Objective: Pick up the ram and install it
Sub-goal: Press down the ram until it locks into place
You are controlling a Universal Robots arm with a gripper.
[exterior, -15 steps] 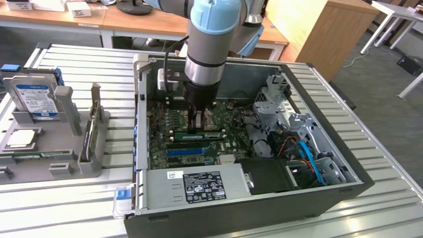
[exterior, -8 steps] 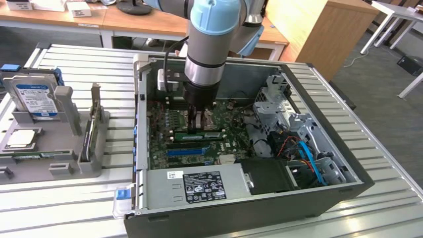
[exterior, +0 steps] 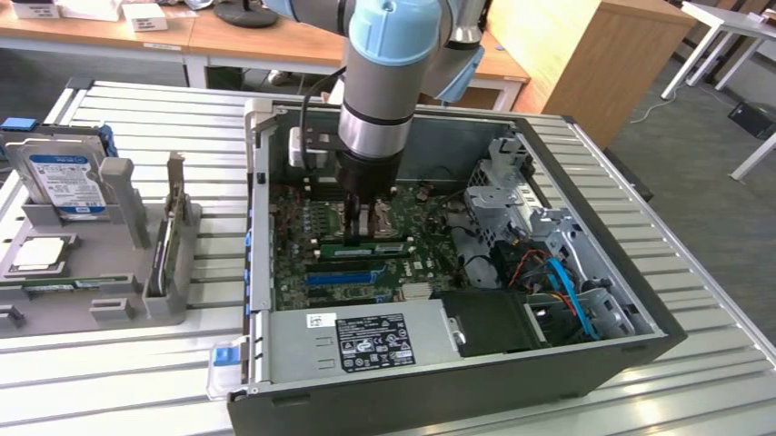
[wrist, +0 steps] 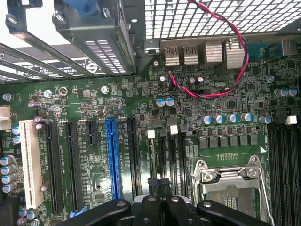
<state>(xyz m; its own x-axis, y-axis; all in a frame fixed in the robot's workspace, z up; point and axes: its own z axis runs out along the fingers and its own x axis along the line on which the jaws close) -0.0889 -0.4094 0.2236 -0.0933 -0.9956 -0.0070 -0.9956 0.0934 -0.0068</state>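
Observation:
In the exterior view the arm reaches straight down into the open computer case. My gripper is shut, its black fingers pressed together. Its tips are at the top edge of the ram, a narrow green stick standing on edge along the memory slots on the motherboard. I cannot tell whether the tips touch the stick. In the wrist view the gripper hangs over the black memory slots with white latches, between the blue slot connector and the processor socket.
A power supply fills the case's near end and a metal drive cage lines the exterior view's right side. A red and black cable loops over the board. A grey fixture with a hard drive stands outside the case.

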